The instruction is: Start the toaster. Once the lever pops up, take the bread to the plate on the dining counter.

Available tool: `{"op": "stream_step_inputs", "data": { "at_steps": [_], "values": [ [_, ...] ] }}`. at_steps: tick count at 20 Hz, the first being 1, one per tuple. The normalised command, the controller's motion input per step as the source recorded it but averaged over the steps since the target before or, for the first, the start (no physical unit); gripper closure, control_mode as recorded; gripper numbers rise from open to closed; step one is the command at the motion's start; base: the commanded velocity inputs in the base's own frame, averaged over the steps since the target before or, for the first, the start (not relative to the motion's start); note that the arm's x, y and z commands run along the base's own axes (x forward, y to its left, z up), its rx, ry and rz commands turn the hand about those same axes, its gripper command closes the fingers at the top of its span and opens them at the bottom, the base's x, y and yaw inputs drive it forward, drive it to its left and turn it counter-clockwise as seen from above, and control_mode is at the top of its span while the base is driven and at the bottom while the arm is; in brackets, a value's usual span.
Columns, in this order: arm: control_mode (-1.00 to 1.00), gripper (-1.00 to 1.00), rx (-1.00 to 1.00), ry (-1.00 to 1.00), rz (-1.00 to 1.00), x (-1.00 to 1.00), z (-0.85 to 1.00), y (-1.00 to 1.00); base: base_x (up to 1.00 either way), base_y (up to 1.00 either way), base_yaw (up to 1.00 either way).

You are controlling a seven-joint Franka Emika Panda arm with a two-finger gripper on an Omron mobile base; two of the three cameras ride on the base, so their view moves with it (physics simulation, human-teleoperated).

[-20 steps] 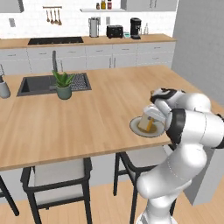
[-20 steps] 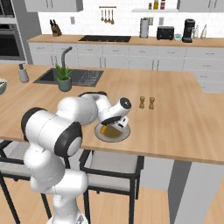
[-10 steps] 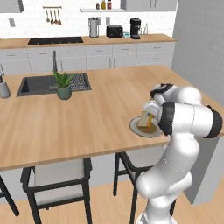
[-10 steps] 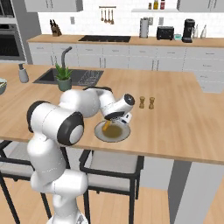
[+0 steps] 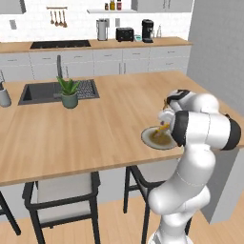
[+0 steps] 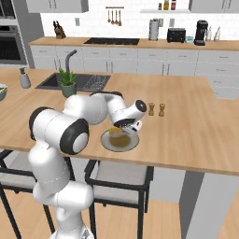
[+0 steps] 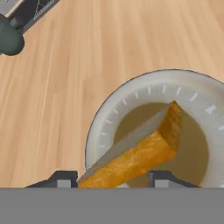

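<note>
Bread tilted over plate (dining counter), end effector fingers apart, grip unclear

We find the plate on the bench, near its front edge. The bread is tilted in the air above the plate, between the fingers. The toaster sits far behind on the wall-side worktop.

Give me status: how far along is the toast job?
Done: the bread is out of the toaster and over the plate on the dining counter. In hand: the gripper sits just above the plate, jaws apart either side of the slice, which is tilted in the air; whether it is released I cannot tell. Left: let the slice settle flat and pull the arm away.
</note>
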Motion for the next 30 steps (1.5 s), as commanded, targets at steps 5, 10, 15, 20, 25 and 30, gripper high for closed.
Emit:
{"op": "stream_step_inputs", "data": {
  "at_steps": [5,10,15,20,25,30],
  "values": [
    [-1.00,-1.00,0.00,0.00,-0.09,-0.23,0.34,-0.14,0.00,0.00,0.00],
    [-1.00,-1.00,-0.01,0.00,-0.18,-0.28,0.63,-0.07,0.00,0.00,0.00],
    [-1.00,-1.00,-0.09,0.00,-0.18,-0.22,0.79,0.11,0.00,0.00,0.00],
    [-1.00,-1.00,-0.22,0.00,-0.03,-0.88,0.58,0.67,0.00,0.00,0.00],
    [-1.00,-1.00,-0.23,0.02,-0.02,-0.99,0.72,0.64,0.00,0.00,0.00],
    [-1.00,-1.00,-0.18,0.06,-0.02,-1.00,0.70,0.37,0.00,0.00,0.00]
  ]
}}
